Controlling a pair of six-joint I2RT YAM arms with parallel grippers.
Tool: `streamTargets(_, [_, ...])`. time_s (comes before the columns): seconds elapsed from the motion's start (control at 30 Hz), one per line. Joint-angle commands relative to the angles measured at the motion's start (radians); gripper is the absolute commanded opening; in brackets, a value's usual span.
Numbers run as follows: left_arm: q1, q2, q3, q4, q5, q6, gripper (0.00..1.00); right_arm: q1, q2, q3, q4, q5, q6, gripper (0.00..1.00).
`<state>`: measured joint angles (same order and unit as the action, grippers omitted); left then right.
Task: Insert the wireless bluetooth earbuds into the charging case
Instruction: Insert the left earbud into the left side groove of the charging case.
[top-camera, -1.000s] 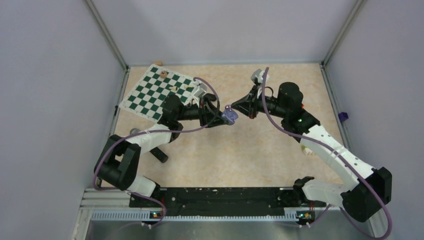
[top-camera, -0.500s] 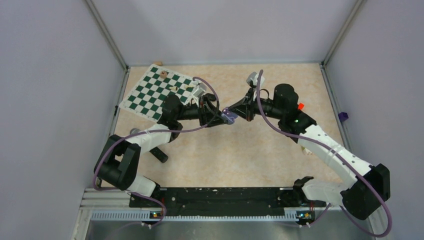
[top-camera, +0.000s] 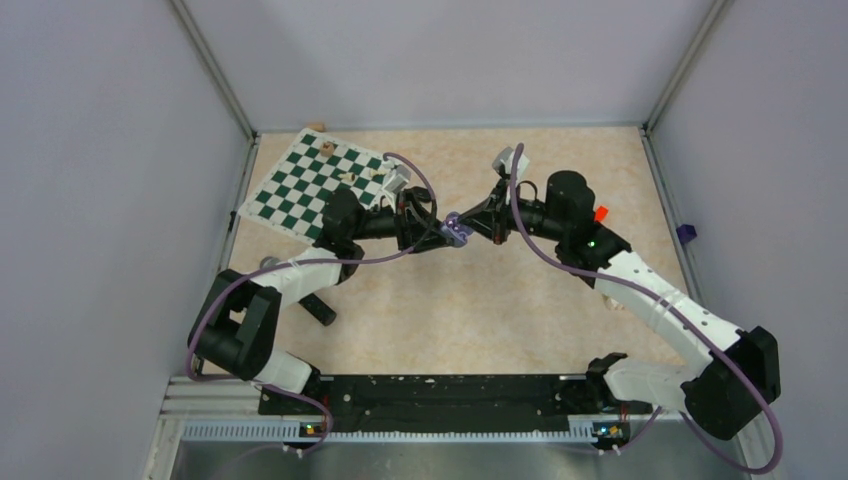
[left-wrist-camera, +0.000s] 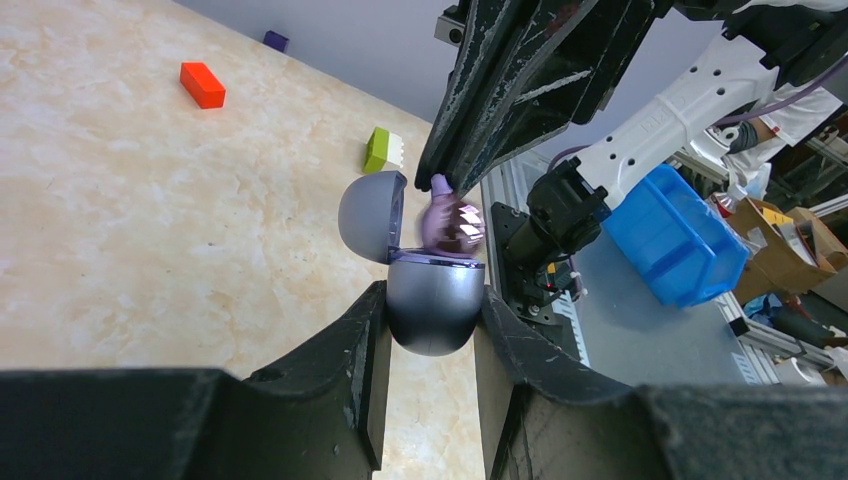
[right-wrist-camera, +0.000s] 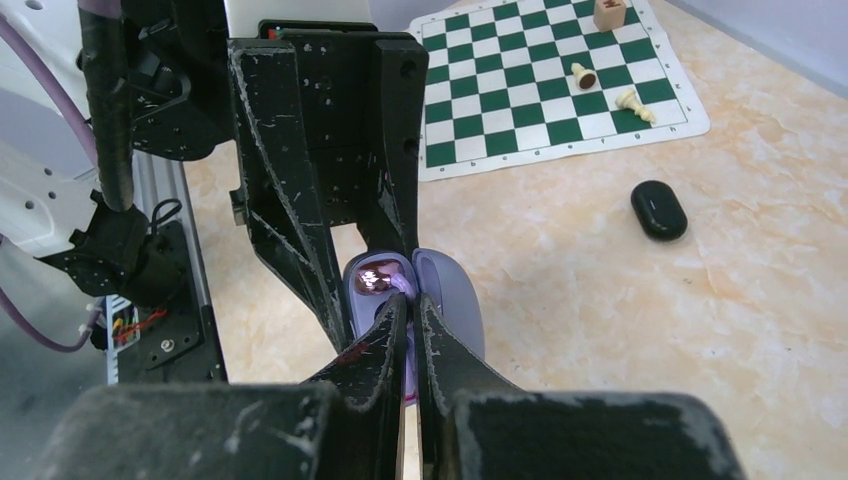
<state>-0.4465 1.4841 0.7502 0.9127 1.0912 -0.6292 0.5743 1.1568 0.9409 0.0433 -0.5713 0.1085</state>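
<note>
A pale purple earbud (left-wrist-camera: 452, 224) sits at the mouth of the open charging case (left-wrist-camera: 436, 300), held in the air above the table's (top-camera: 520, 300) middle, nearer its far edge. The left wrist view alone shows the bud standing above the rim. The right wrist view shows a black case (right-wrist-camera: 659, 210) lying off the chessboard's (right-wrist-camera: 540, 80) corner. Both arms stretch inward, tip to tip: the left gripper (top-camera: 437, 234) clenches the charging case and the right gripper (right-wrist-camera: 410, 300) pinches the bud's stem. From above, bud and case blur into one purple speck

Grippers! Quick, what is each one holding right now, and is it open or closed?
Left gripper: jaws closed on the purple charging case.
Right gripper: jaws closed on a pale purple earbud, right at the case's opening.
</note>
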Motion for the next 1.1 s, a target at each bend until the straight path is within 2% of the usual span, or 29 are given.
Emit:
streamTargets(0.0, [0.005,-0.010,0.023,0.071,-0.004,-0.011,0.00,0.015,-0.009,-0.006,0.033,0.006,-0.009,0.01])
streamTargets(1.07, [0.008,-0.008,0.018,0.084,-0.004,-0.015,0.00,0.016,0.003,-0.020,0.049,-0.047,-0.010,0.00])
